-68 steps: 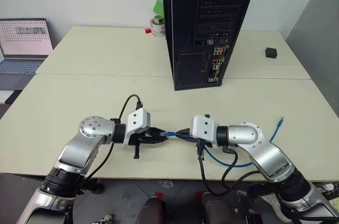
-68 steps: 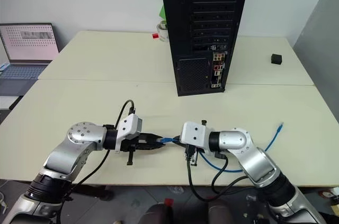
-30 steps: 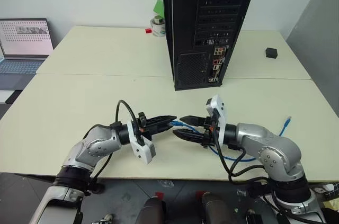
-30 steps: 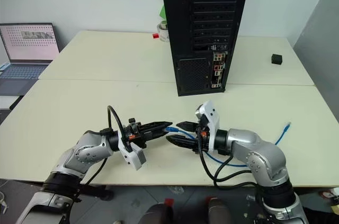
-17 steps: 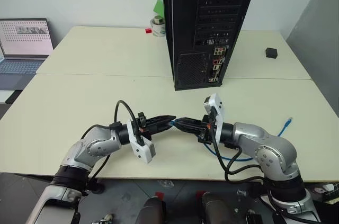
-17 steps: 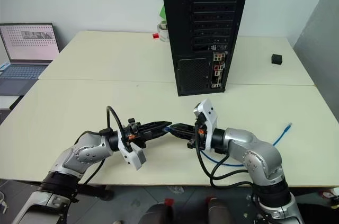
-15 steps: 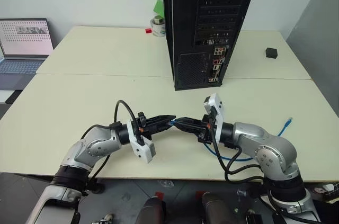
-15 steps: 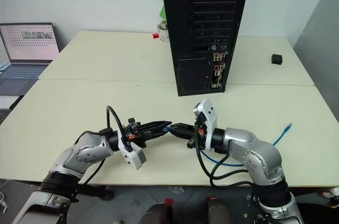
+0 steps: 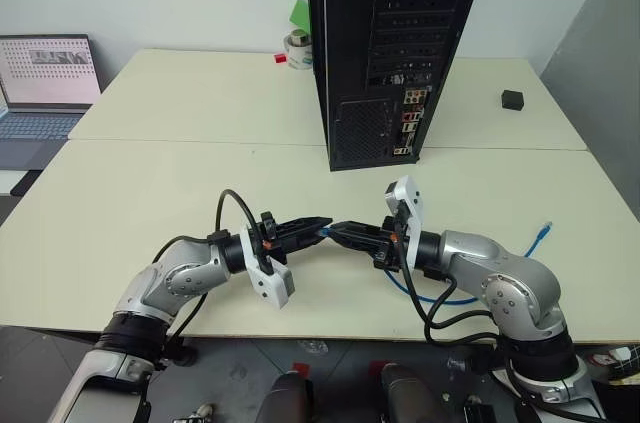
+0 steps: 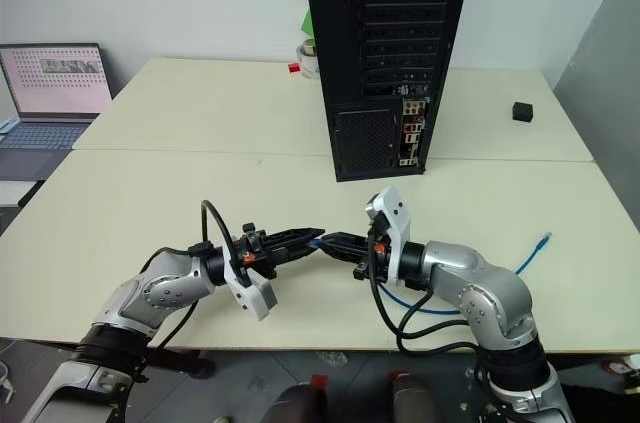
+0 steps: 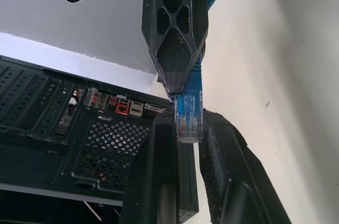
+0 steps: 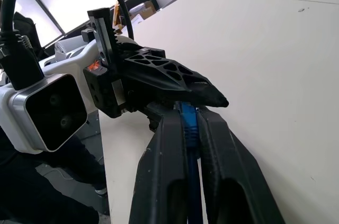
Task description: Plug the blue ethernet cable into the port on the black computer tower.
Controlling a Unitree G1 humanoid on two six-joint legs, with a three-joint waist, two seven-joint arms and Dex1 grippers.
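Tools (image 9: 327, 233) pinching cable plug (image 11: 188, 119)

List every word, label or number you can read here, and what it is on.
No text can be read.
Laptop screen: rows of small marks, too small to read.
Tower: coloured connectors, no legible labels.
Cable, left gripper and right gripper: no markings visible.

Both pincers (image 10: 318, 239) meet tip-to-tip before the black computer tower (image 10: 385, 53).
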